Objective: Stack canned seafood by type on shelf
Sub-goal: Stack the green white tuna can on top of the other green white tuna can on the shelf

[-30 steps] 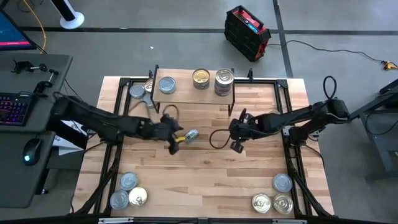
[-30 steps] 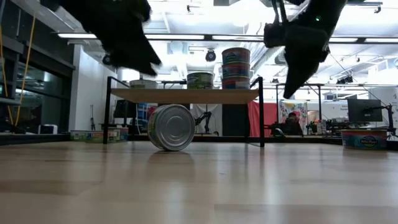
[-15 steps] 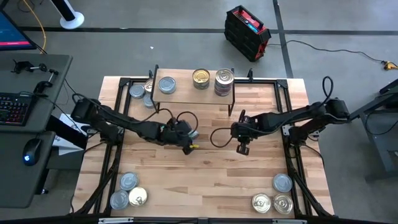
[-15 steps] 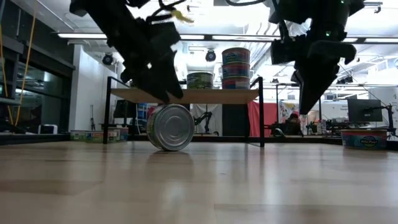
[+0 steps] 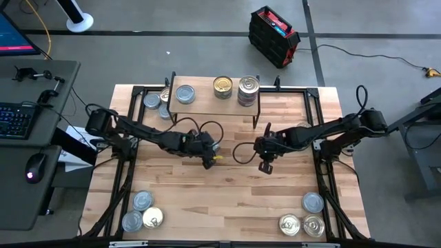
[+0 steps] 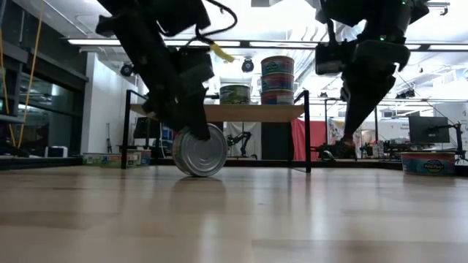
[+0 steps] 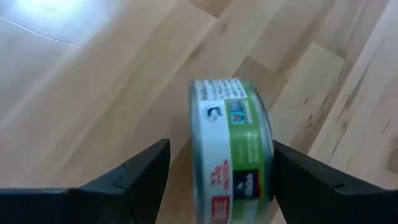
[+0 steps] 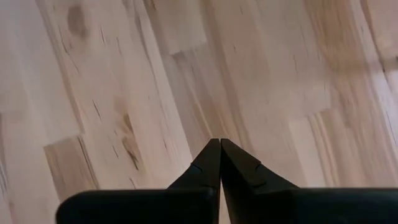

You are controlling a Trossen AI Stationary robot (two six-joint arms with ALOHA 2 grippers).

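One tin (image 7: 233,143) with a green and white label stands on its edge on the tabletop, in front of the shelf (image 5: 207,103); the low view shows its silver end (image 6: 201,150). My left gripper (image 5: 210,153) is open and reaches down over it, one finger on either side of its flat ends. The shelf top carries a silver-lidded tin (image 5: 185,94), a gold-lidded tin (image 5: 222,85) and a stack of tins (image 5: 248,91). My right gripper (image 5: 264,167) is shut and hangs above bare wood right of centre, with its fingers (image 8: 219,149) together. My left gripper (image 7: 221,149) straddles the tin from above, slanting down, its fingers facing the two flat ends. A gap shows between one finger (image 7: 146,168) and the tin. The other finger (image 7: 292,168) stands right at the tin's end, and I cannot tell whether it touches.
Two tins (image 5: 151,101) lie just left of the shelf at the far left. Three tins (image 5: 142,200) sit at the near left corner and three (image 5: 313,202) at the near right corner. Black frame rails run along both table sides. Bare wood lies mid-table.
My left gripper has moved toward the table's right and come down, open, over the tin standing on edge; the tin has stayed in place. My right gripper has dropped a little lower over the table and stays shut.
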